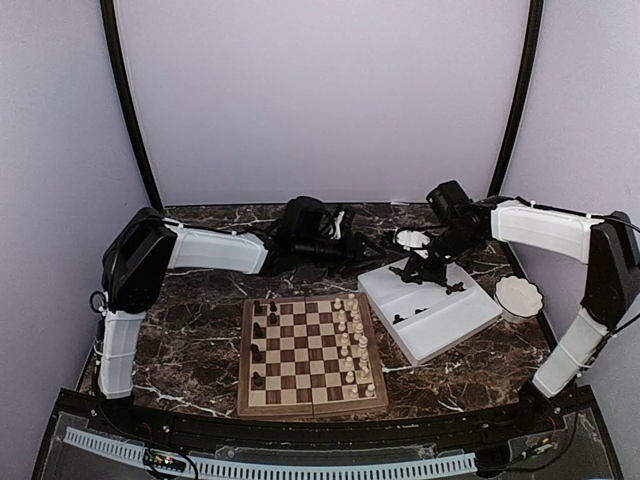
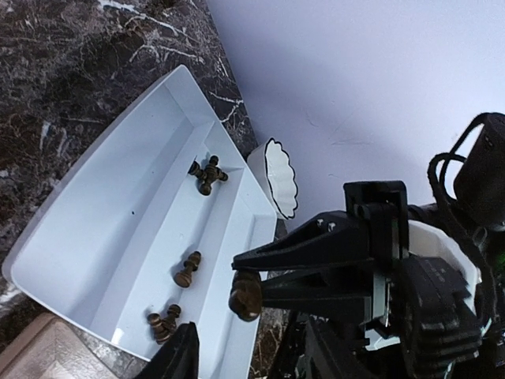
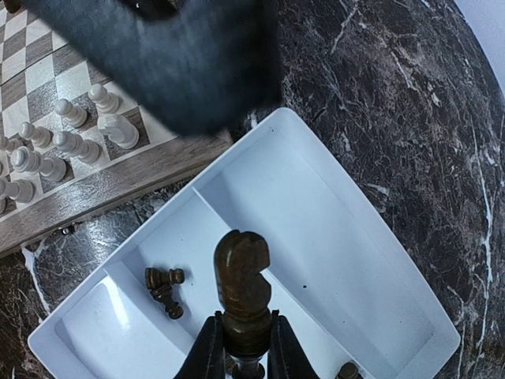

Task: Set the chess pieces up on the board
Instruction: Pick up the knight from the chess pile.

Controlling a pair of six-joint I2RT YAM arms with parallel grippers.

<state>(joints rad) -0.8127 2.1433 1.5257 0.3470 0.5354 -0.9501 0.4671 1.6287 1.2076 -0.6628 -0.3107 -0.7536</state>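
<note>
My right gripper is shut on the base of a dark brown knight, held above the white divided tray. The left wrist view shows that same knight pinched between the right gripper's black fingers. Loose dark chess pieces lie in the tray's compartments, with more nearer the camera. The board carries several dark pieces along its left side and cream pieces on its right. My left gripper hovers behind the board, open and holding nothing; both fingers show.
A scalloped white bowl stands right of the tray. The left arm appears as a blurred dark mass over the board's corner. The table top is dark marble.
</note>
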